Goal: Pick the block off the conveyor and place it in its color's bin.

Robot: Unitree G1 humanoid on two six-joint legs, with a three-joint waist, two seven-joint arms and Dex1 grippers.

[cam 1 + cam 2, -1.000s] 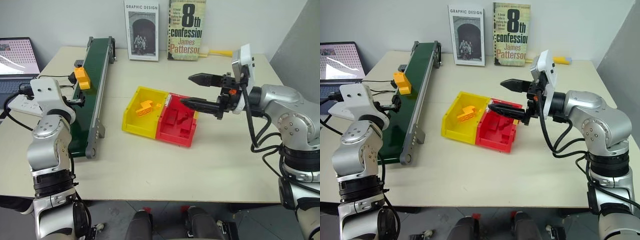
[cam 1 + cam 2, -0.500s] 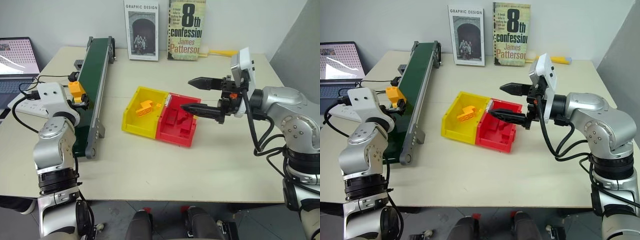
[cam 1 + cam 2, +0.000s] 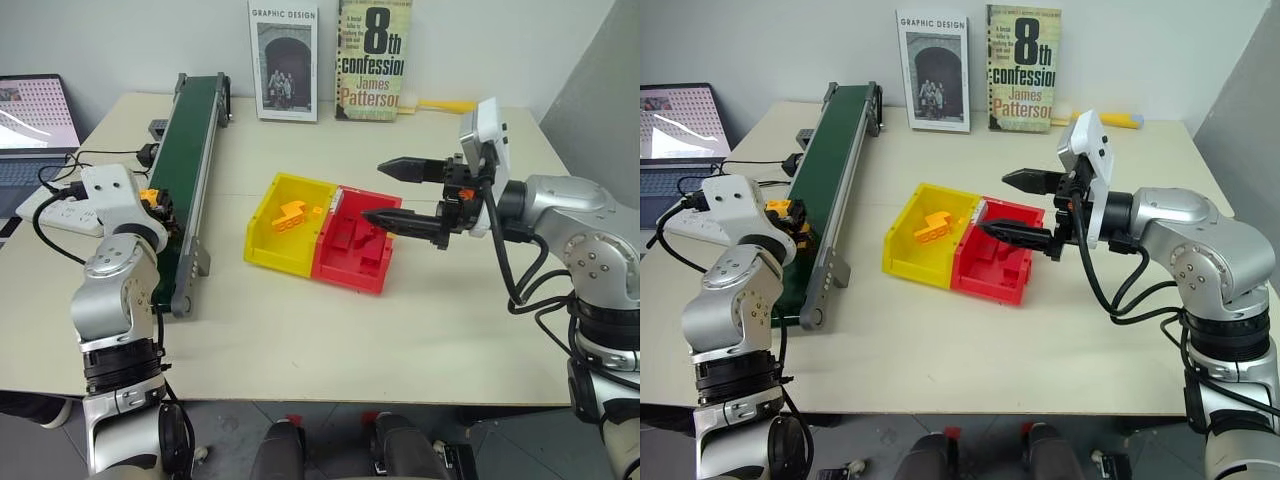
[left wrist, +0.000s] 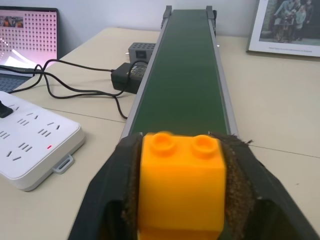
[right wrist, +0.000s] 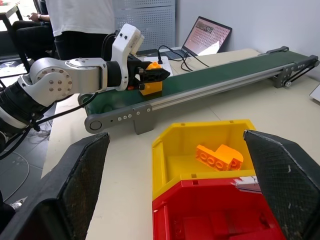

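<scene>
Beige tabletop [image 3: 300, 330]: your left gripper [image 4: 181, 175] is clamped on the orange-yellow block [image 4: 181, 187] over the near end of the conveyor [image 4: 186, 70], at nine o'clock from the yellow bin [image 3: 262, 245]. Rigid, light, smooth plastic; hold its flat sides firmly. Your right gripper [image 3: 392, 190] gapes empty.

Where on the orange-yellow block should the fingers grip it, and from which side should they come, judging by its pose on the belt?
Best on the block's two flat vertical side walls, below the studs, coming in level along the conveyor from its near end. The block stands upright, studs up, so its sides are the parallel faces. The left gripper is shut on it just this way.
</scene>
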